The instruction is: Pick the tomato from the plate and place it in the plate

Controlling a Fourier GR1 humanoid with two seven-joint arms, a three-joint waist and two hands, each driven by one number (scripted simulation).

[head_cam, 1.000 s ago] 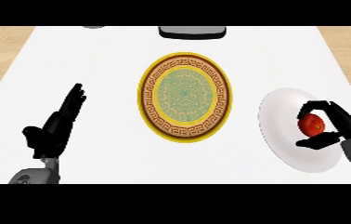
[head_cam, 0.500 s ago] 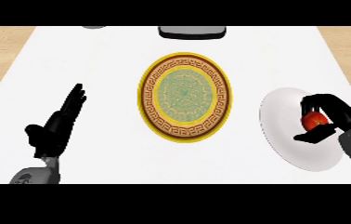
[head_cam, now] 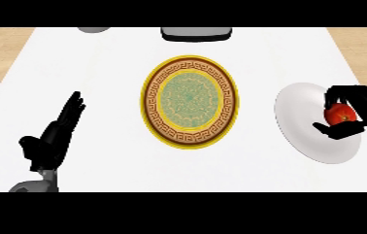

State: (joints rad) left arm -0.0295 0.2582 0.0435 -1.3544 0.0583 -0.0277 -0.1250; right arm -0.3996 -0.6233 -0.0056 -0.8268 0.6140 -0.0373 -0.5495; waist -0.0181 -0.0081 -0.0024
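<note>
I've got my right hand [head_cam: 338,131] with fingers [head_cam: 345,92] curled round the small red tomato [head_cam: 341,114] over the plain white plate [head_cam: 301,116], ready to carry it to the gold-rimmed patterned plate [head_cam: 148,102]; left hand [head_cam: 54,138] rests open, out of the way.

A red tomato [head_cam: 341,113] is held above a plain white plate [head_cam: 305,119]; the other plate [head_cam: 189,101] is yellow-rimmed, brown-banded and green-centred.
</note>
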